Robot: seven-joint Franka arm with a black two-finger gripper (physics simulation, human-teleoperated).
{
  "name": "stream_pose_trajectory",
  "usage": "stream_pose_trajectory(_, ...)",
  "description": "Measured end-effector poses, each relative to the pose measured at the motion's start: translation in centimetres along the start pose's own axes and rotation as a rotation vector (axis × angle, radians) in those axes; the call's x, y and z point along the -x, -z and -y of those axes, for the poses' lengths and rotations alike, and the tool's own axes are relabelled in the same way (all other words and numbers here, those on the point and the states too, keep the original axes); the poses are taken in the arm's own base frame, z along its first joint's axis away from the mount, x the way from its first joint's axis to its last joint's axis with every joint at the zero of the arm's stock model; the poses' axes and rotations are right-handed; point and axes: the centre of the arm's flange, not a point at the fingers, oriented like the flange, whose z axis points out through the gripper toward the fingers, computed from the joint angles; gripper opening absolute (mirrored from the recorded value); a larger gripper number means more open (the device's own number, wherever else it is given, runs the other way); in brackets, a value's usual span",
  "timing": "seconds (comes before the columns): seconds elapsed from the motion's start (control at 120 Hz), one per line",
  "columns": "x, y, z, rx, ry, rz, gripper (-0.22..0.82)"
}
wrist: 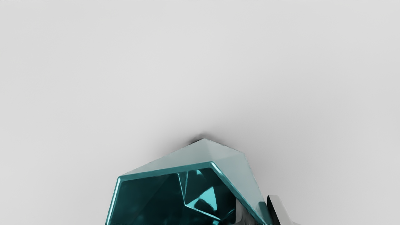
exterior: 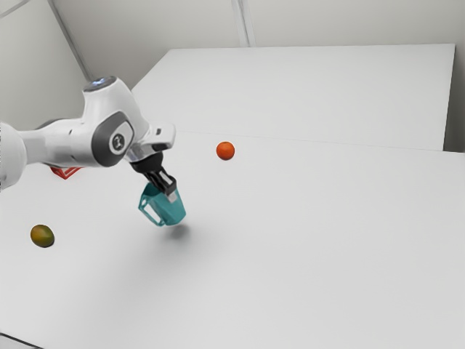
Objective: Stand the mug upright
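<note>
Teal mug (exterior: 171,211) found leaning, gripped at its rim

Condition: the hand (exterior: 171,195) is closed on the mug's wall, one finger (wrist: 243,212) inside the mouth, the other (wrist: 279,208) outside. The mug hangs directly below it, well in from the worktop (exterior: 327,240) edge crossing the exterior view's lower left corner. Its long axis slopes, mouth up toward the hand, base down toward the exterior view's right. Base contact: cannot tell. Judgement: that axis must come vertical, base flat, before release. Markings: a round emblem (exterior: 118,142) on the arm; no legible writing.
</note>
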Motion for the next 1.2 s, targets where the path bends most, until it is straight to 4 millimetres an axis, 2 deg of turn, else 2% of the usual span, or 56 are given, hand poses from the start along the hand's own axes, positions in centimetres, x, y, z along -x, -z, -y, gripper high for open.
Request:
stream_pose_trajectory(0.25, -0.5, -3.5, 0.3, -0.012, 0.063, 0.022, -0.18)
stream_pose_trajectory(0.5, -0.4, -5.2, 0.8, -0.009, 0.120, 0.041, -0.15)
stream_pose_trajectory(0.6, -0.4, -5.7, 0.7, -0.001, 0.133, 0.046, -0.07)
stream_pose_trajectory(0.775, -0.6, -5.2, 0.2, 0.002, 0.136, 0.041, 0.27)
stream_pose_trajectory(0.833, -0.7, -4.2, -0.1, 0.000, 0.133, 0.032, 0.35)
stream_pose_trajectory(0.933, -1.3, -1.5, -0.4, -0.005, 0.127, 0.012, 0.44)
stream_pose_trajectory(1.083, -3.8, 6.0, 0.6, -0.012, 0.129, -0.026, 0.53)
stream_pose_trajectory(1.2, -4.3, 11.0, 2.4, -0.036, 0.145, -0.028, 0.56)
